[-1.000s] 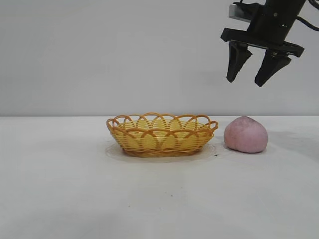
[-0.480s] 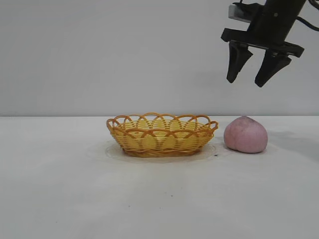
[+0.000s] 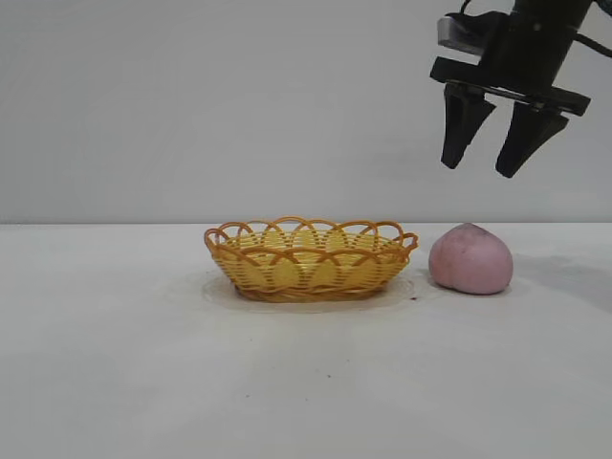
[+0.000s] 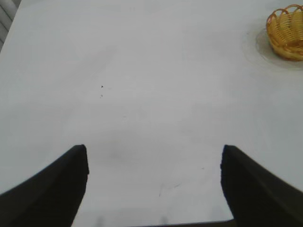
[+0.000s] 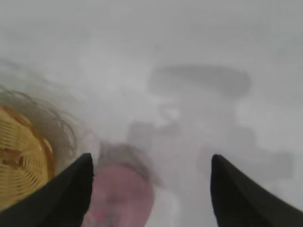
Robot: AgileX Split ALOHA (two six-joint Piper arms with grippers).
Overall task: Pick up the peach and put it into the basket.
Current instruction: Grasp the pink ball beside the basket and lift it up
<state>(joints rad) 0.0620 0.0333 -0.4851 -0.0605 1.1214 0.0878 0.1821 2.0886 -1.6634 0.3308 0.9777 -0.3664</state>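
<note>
The pink-mauve peach (image 3: 470, 259) sits on the white table just right of the yellow-orange wicker basket (image 3: 311, 258), apart from it. My right gripper (image 3: 483, 170) hangs open and empty in the air above the peach, slightly to its right. In the right wrist view the peach (image 5: 120, 194) lies below, close to one finger, with the basket (image 5: 21, 156) beside it. My left gripper (image 4: 154, 153) is open and empty over bare table, out of the exterior view; its wrist view shows the basket (image 4: 286, 30) far off.
The white table (image 3: 143, 363) stretches wide on all sides of the basket. A plain grey wall stands behind. Only small dark specks mark the surface.
My right gripper has moved slightly right and down toward the peach. The peach and basket have not moved.
</note>
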